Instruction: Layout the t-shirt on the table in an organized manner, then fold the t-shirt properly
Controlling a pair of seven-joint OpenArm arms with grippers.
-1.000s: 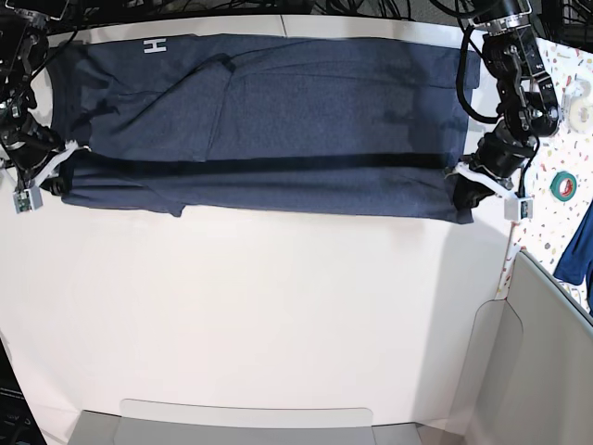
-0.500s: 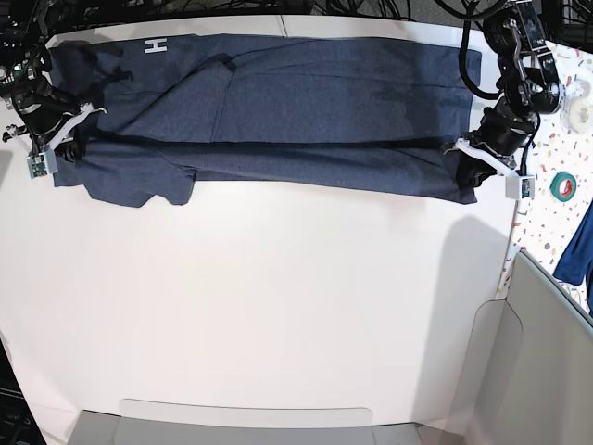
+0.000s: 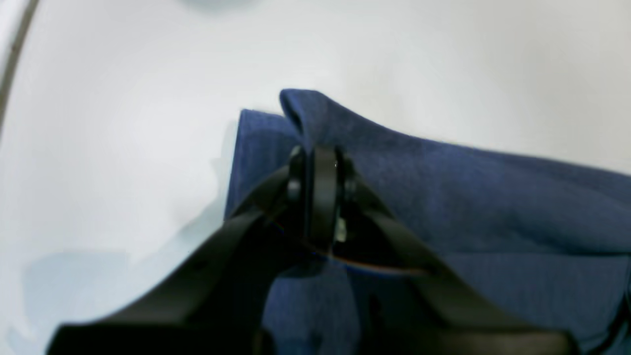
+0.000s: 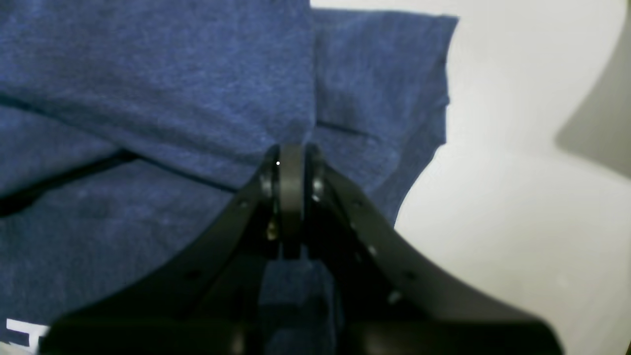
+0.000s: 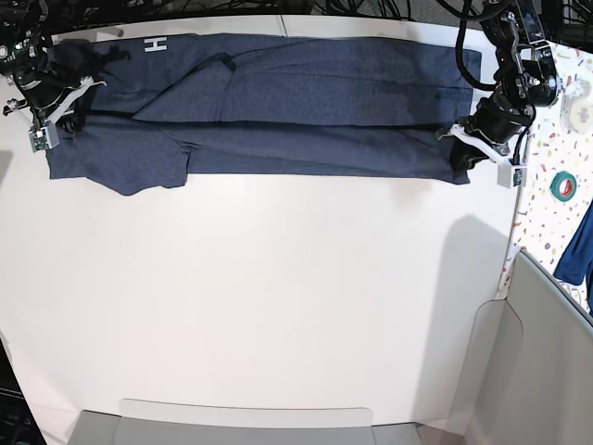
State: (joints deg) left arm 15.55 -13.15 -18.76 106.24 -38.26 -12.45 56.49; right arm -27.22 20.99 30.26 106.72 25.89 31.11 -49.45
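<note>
White and matte, the table (image 5: 278,297) fills most of the base view, smooth and bare under the dark cloth at its far edge. At the left gripper (image 3: 318,153) the black fingers (image 3: 323,197) are pressed together, pinching a raised ridge of the t-shirt (image 5: 278,102); the fabric peaks into a soft rounded fold just above the tips. The right gripper (image 4: 291,153) is likewise clamped tight on the shirt, its fingers meeting where several creases run together. Between the two grips the navy heathered cotton stretches as a long band along the table's far side, folded lengthwise with a dark seam-like shadow running between the two arms. One loose flap hangs lower toward the base view's left end.

Only the wrist views show the cloth's fine flecked weave and the pinched folds; the right wrist view also catches a bit of white lettering at its lower left corner. Only the base view shows the whole band, the white letter near its far left end, and the speckled side surface (image 5: 556,139) carrying a green tape roll (image 5: 563,185) and a white tape roll (image 5: 579,89)
</note>
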